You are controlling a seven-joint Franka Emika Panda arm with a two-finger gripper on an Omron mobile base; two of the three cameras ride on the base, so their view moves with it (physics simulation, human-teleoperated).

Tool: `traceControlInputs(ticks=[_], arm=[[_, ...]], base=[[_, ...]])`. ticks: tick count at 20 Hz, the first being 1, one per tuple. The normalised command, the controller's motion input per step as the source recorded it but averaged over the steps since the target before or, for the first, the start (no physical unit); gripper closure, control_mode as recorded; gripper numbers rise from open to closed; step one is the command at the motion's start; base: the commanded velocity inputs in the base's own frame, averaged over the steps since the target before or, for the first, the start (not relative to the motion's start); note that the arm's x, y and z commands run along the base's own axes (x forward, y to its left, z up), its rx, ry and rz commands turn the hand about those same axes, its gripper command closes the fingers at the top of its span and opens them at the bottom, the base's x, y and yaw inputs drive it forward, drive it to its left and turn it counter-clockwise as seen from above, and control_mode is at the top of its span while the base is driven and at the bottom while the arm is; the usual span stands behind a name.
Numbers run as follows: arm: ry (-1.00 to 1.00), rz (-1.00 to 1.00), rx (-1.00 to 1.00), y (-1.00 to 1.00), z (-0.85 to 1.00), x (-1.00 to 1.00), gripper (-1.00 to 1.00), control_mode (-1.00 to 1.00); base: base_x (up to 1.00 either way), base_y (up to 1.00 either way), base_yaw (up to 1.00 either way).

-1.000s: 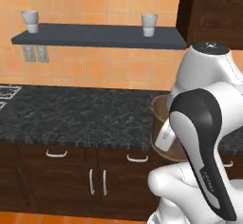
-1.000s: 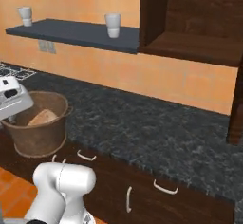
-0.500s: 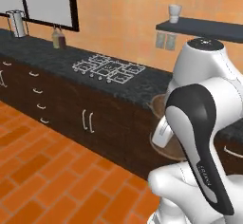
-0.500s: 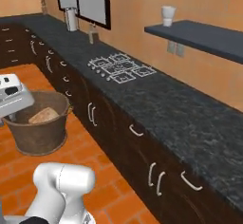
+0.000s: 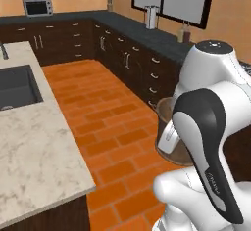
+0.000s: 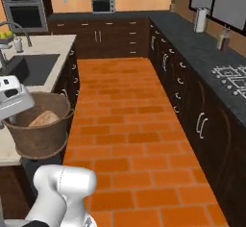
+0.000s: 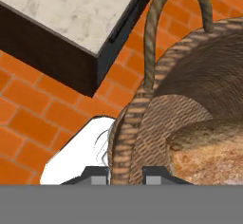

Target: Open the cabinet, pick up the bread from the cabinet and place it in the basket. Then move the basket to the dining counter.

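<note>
Two fingers (image 7: 126, 178) clamping basket (image 6: 41, 130) rim — bread (image 6: 42, 119) half-hidden, tips cropped

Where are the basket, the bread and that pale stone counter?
basket (image 6: 41, 142): right base view, woven side wall.
bread (image 6: 42, 119): right base view, top crust.
dining counter (image 5: 34, 151): left base view, bare marbled top.

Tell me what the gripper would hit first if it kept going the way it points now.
The gripper is shut on the basket rim, pointing down. Past the basket, probably the orange brick floor beside the dining counter; depth is unclear.
</note>
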Motion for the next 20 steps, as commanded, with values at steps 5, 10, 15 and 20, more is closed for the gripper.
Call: traceControlInputs(ticks=[5,10,15,20], arm=[[0.00,0.00,0.00,0.00,0.00,0.00,1.00,1.00],[0.00,0.00,0.00,0.00,0.00,0.00,1.00,1.00],[0.00,0.00,0.00,0.00,0.00,0.00,1.00,1.00],[0.00,0.00,0.00,0.00,0.00,0.00,1.00,1.00]], base=[[-0.70,0.68,0.57],[0.00,0.77,0.13],[0.07,0.99,-0.06],[0.21,0.94,-0.10]])
